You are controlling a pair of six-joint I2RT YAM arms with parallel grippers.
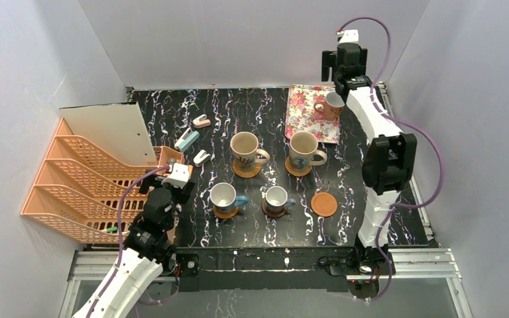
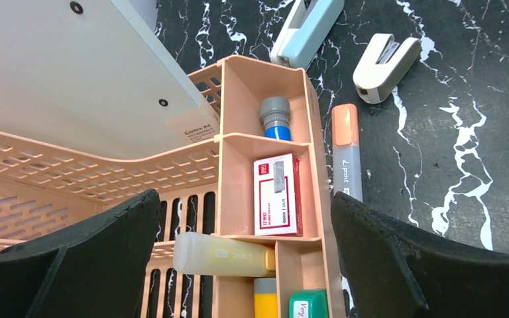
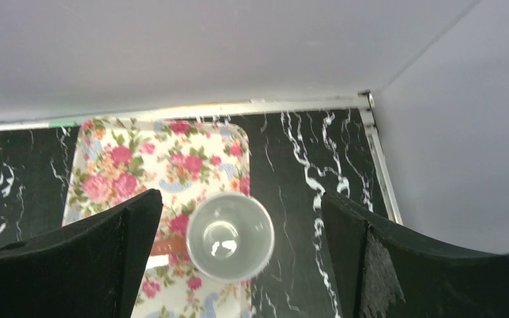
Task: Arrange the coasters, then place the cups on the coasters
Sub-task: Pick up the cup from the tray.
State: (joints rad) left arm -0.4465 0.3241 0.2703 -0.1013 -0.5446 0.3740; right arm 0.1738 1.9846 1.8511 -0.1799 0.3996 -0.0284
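Note:
Four cups stand on coasters: two large beige ones (image 1: pixel 246 150) (image 1: pixel 303 150) in the far row, two small ones (image 1: pixel 223 196) (image 1: pixel 276 197) in the near row. An orange-brown coaster (image 1: pixel 323 204) lies bare at the near right. A small cup (image 1: pixel 333 102) with a white inside (image 3: pixel 230 235) and a reddish handle stands on the floral tray (image 1: pixel 305 112). My right gripper (image 1: pixel 342 74) hangs open above this cup (image 3: pixel 242 265), which shows between the fingers, untouched. My left gripper (image 1: pixel 164 182) is open and holds nothing (image 2: pixel 245 265), over the orange organizer.
An orange file rack (image 1: pixel 86 179) with a compartment box (image 2: pixel 265 165) of small items fills the left side. Three staplers (image 1: pixel 187 139) (image 2: pixel 386 66) and a marker (image 2: pixel 346 152) lie beside it. White walls close in the back and both sides.

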